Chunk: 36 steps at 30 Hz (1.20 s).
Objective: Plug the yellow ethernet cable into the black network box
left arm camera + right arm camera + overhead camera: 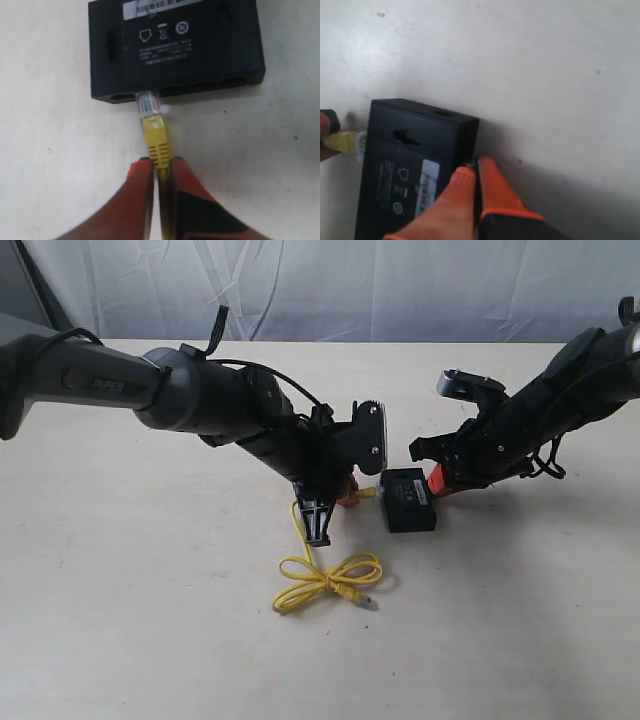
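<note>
While the left gripper [160, 167] pinches the yellow ethernet cable [156, 137] just behind its yellow boot, the cable's clear plug [147, 102] points at the black network box [200, 55]. The gripper's two orange fingers [142, 195] close on the cord from either side. The plug's tip meets the box's port side at the second opening from one corner. Most of the clear plug is outside the box, and how far it has gone in cannot be told.

The box lies flat on a pale table [150, 620]. Its top face carries a white label strip [155, 7] and small white printing.

In the exterior view, the left arm [200, 400] reaches the box from its port side and the right arm [540, 410] from the opposite side. The rest of the cable trails away from the box and forms a bow of loops [330, 575] lying on the table, well apart from the box. The second plug [367, 600] lies free just beside those loops.

The right gripper [476, 166] is on the side of the box opposite the ports. Its orange fingers are pressed together with only a thin dark line between them, and they hold nothing. Their tips sit at the box's side wall near a corner, touching it or very nearly so.
</note>
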### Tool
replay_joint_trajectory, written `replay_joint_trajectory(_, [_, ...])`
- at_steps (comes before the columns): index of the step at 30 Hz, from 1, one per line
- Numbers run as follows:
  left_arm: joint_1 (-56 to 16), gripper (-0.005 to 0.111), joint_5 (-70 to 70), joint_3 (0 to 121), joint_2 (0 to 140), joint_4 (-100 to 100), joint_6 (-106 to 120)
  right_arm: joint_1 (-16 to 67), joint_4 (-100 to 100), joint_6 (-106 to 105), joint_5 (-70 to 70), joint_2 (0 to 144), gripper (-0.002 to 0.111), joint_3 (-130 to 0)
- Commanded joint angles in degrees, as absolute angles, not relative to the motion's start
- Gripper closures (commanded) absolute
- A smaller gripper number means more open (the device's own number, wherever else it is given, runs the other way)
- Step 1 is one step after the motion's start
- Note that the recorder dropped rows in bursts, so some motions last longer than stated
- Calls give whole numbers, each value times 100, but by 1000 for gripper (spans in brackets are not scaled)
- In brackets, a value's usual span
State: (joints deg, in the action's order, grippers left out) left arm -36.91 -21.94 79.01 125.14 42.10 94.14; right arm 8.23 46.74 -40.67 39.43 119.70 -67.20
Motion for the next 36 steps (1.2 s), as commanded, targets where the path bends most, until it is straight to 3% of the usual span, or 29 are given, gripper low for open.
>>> replay_joint_trajectory(1, [-3785, 107, -2373, 7899, 12566, 4479, 9792, 935, 4850, -4196, 4008, 11976, 109, -6710])
replay_joint_trajectory(36, [-3785, 107, -1737, 7899, 12566, 6318, 10516, 1204, 5580, -4373, 4389, 11976, 109, -6710])
